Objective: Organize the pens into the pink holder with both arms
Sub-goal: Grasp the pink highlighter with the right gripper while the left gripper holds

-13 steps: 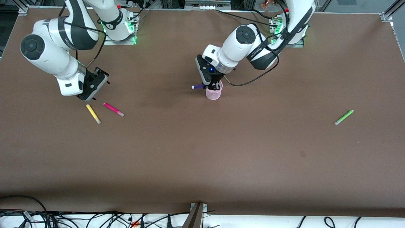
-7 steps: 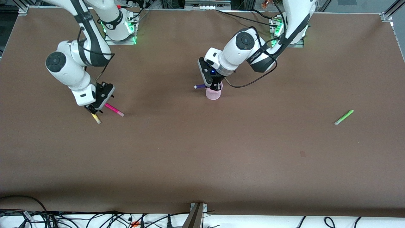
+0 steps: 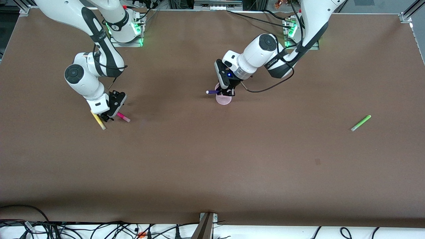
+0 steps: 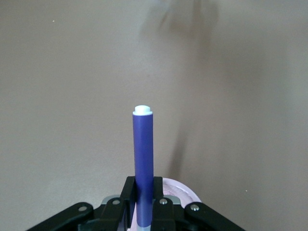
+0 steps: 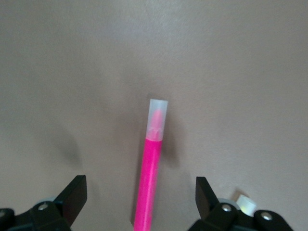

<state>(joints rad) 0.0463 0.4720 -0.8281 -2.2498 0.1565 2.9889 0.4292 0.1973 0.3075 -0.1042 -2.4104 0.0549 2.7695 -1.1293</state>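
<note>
Centre of the front view: the left hand (image 3: 227, 92) grips the dark purple pen (image 3: 212, 92) over the pink holder (image 3: 223, 99). At mid-left, the right hand (image 5: 139, 202) sits open astride the magenta-pink pen (image 5: 150, 168), beside the yellow pen (image 3: 98, 120).

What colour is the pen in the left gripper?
Dark purple pen with a white end, clamped in the left gripper over the pink holder. Clearest in the left wrist view.

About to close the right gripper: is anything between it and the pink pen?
Nothing visible. The right gripper is open with the pink pen lying between its fingers on the bare table. The yellow pen lies beside it, outside the fingers.
</note>
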